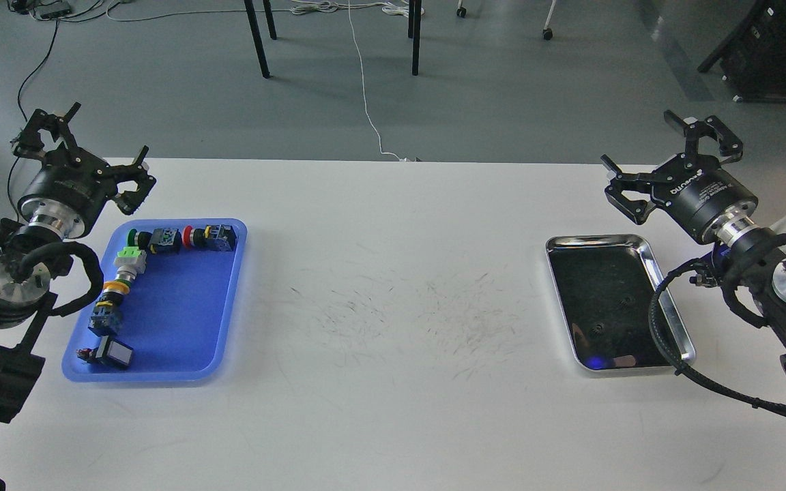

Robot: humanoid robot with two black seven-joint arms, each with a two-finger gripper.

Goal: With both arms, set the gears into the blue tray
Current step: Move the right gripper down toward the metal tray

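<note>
Gears [598, 330] barely show in the steel tray's [642, 247] dark interior; left gripper [86, 140] and right gripper [666, 153] both spread wide, empty.

The rectangular blue plastic tray with rounded corners and a raised rim [181, 344] lies flat on the white table to my left, its middle and front right part bare. Two tiny black toothed gears [628, 300] [596, 329] lie flat and apart on the dark floor of the shiny steel tray [666, 290] to my right, hard to make out.
</note>
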